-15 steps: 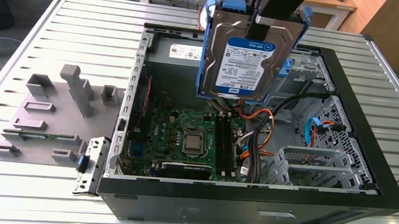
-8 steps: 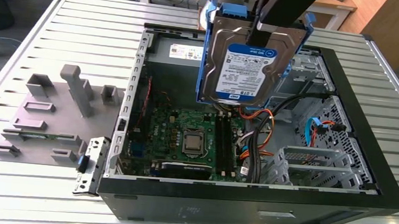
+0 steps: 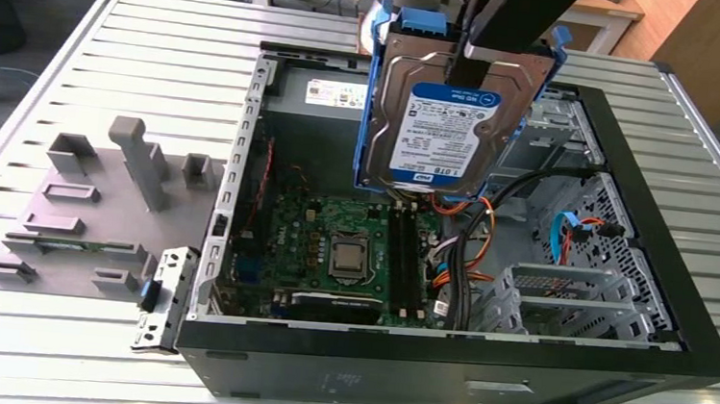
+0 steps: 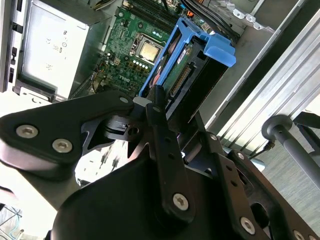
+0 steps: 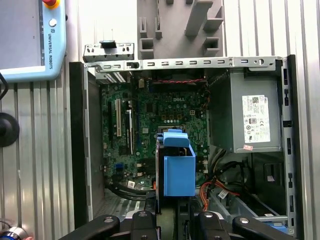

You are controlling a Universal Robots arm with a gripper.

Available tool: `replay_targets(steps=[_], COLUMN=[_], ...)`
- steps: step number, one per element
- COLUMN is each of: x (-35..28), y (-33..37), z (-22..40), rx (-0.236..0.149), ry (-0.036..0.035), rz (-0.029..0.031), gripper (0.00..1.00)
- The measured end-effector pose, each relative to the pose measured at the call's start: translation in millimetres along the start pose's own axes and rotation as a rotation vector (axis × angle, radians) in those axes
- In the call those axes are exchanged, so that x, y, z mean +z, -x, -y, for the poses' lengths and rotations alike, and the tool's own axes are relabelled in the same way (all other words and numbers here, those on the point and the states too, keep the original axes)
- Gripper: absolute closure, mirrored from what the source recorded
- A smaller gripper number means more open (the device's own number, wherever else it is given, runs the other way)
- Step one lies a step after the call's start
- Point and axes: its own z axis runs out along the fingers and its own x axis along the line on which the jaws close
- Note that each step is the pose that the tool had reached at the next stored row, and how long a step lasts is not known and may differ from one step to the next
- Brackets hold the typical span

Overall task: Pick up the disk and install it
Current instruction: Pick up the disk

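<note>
The disk (image 3: 443,131) hangs upright above the open computer case (image 3: 452,349), its blue-and-white label facing the exterior view and its blue side rails around it. My gripper (image 3: 469,64) is shut on its upper part, with a black finger lying over the silver face. In the second wrist view the disk (image 4: 200,55) sticks out from between my gripper's (image 4: 175,107) black fingers, with its blue handle tab at the far end. In the first wrist view the disk (image 5: 178,170) hangs edge-on over the motherboard, beyond my gripper (image 5: 174,216).
Inside the case lie a green motherboard (image 3: 344,249), orange and black cables (image 3: 487,231) and a perforated metal drive cage (image 3: 571,296). A grey power-supply box (image 5: 250,117) with a white sticker fills one corner. A grey fixture plate (image 3: 89,210) stands on the slatted table at the exterior view's left.
</note>
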Motion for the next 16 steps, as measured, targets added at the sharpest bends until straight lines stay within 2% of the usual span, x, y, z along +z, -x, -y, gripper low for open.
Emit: replay_targets(steps=[9,12,16], x=[0.0,-0.1,-0.3], y=[-0.8,-6.3,-17.4], z=[0.1,0.4,1.1], rx=[0.000,0.000,0.000], ry=[0.0000,0.0000,0.0000], rz=[0.0000,0.0000,0.0000], gripper=[0.65,0.65,0.65])
